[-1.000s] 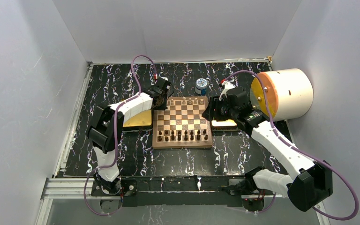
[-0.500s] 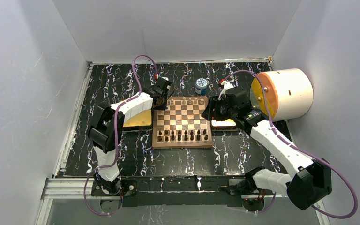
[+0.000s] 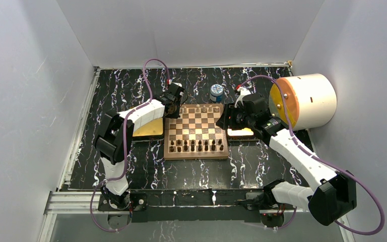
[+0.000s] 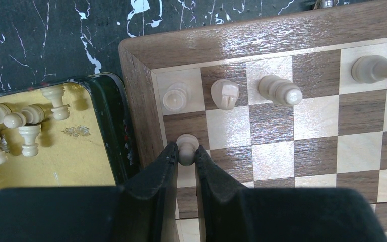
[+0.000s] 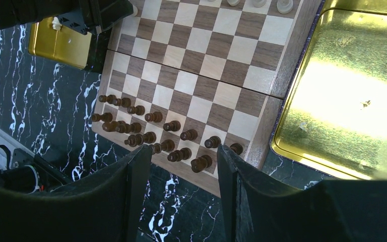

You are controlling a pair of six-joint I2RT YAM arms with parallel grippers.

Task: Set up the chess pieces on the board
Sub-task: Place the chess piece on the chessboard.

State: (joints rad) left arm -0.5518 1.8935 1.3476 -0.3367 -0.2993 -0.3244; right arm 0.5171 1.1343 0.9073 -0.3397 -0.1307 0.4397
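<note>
1. Found the left end effector [image 4: 186, 157] at the far left corner of the board [image 4: 232, 35], with both fingers [image 4: 157, 174] pressed against a cream pawn [image 4: 187, 146].
2. Confirmed a firm clamp: jaws nearly together, with only the pawn's body between them and its round head showing above the tips.
3. Placed the pawn upright over the edge column, one row in from the back rank. Cannot tell whether its base touches the board.
4. Counted three cream pieces [image 4: 224, 94] standing on adjacent squares of the back rank just beyond the pawn, and more further along the same rank.
5. Noted loose cream pieces [image 4: 30, 133] in the left tray [image 4: 80, 166], just beside the board's border; some upright, some lying over.
6. Found the right end effector [image 5: 183, 151] above the right edge of the board, jaws apart about halfway, holding and touching nothing.
7. Recorded dark pieces [image 5: 151, 136] in two rows along the board's near edge.
8. Located the right tray [image 5: 342, 101] against the board's right border.
9. Located a small jar [image 3: 216, 93] on the desk [image 3: 131, 85] just beyond the board's far edge.
</note>
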